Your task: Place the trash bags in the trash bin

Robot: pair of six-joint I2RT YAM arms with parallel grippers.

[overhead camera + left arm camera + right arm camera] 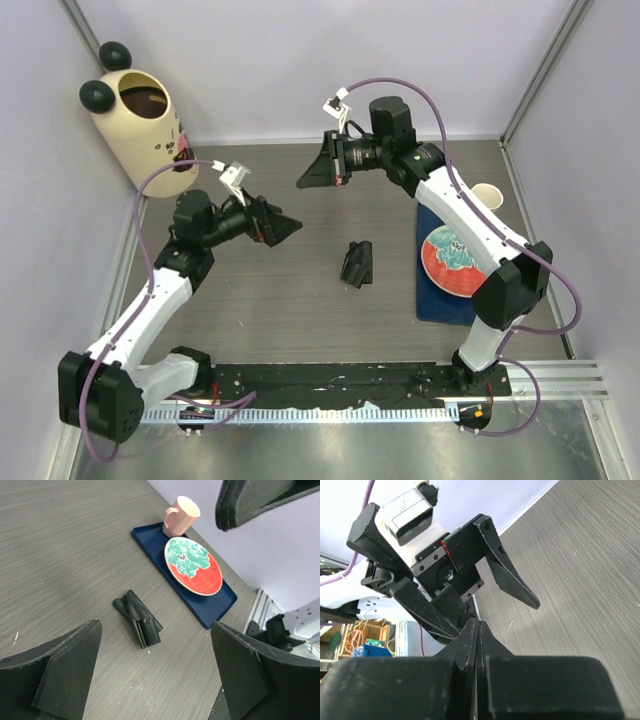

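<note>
One folded black trash bag (358, 264) lies alone in the middle of the table (250, 310), with bare surface open all round it. The left end effector (283, 226) hangs above the table to the bag's left, fingers spread wide and empty, clear of the bag. Along the right edge a blue tray (438, 305) carries one plate (455, 260), with one cup (486, 198) at its far end. The right end effector (305, 180) hovers beyond the bag, fingers pressed together on nothing. The one trash bin (140, 125) stands in the far-left corner by the walls, well apart from the bag.
</note>
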